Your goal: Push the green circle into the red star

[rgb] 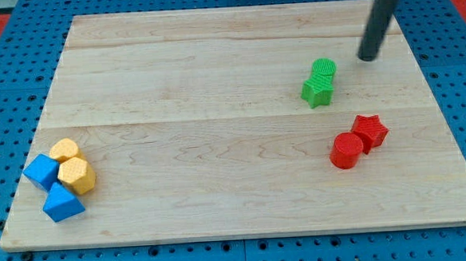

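Observation:
The green circle [324, 68] sits on the wooden board at the view's upper right, touching a green star [317, 91] just below-left of it. The red star [370, 130] lies lower right, touching a red circle [347, 151] at its lower left. My tip [367, 58] is on the board just right of the green circle, a little apart from it, and well above the red star.
A cluster at the view's lower left: a blue cube [41, 170], a blue block [62, 203], and a yellow hexagon and a yellow heart. The wooden board [214, 75] lies on a blue pegboard.

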Robot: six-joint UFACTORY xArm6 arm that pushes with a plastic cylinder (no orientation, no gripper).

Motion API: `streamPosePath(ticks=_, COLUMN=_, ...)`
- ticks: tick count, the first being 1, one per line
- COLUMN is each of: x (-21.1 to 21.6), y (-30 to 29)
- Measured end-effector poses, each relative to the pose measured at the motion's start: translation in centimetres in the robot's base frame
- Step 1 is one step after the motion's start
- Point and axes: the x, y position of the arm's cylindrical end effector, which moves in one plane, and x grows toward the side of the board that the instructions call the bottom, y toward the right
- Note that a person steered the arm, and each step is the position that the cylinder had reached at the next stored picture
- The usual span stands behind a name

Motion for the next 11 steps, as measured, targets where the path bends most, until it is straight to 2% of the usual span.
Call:
streamPosePath(ticks=1, x=6.3, y=-1.1)
streamPosePath(ticks=2, x=10.2, y=-2.1)
streamPosePath(ticks=3, x=5.2, y=2.4)
streamPosePath(ticks=4, x=-0.7, y=-1.0)
streamPosePath(ticks=5, x=2.5, y=-7.4)
streamPosePath(ticks=6, x=8.2, y=-7.0)
streamPosePath(ticks=7, x=11.2, y=-6.0)
streamPosePath(ticks=8, x=7.4, y=-6.3)
streamPosePath(ticks=9, x=9.0, y=-3.4)
streamPosePath(ticks=10, x=15.5, y=-2.7)
streamPosePath(ticks=11, x=9.8, y=-5.9)
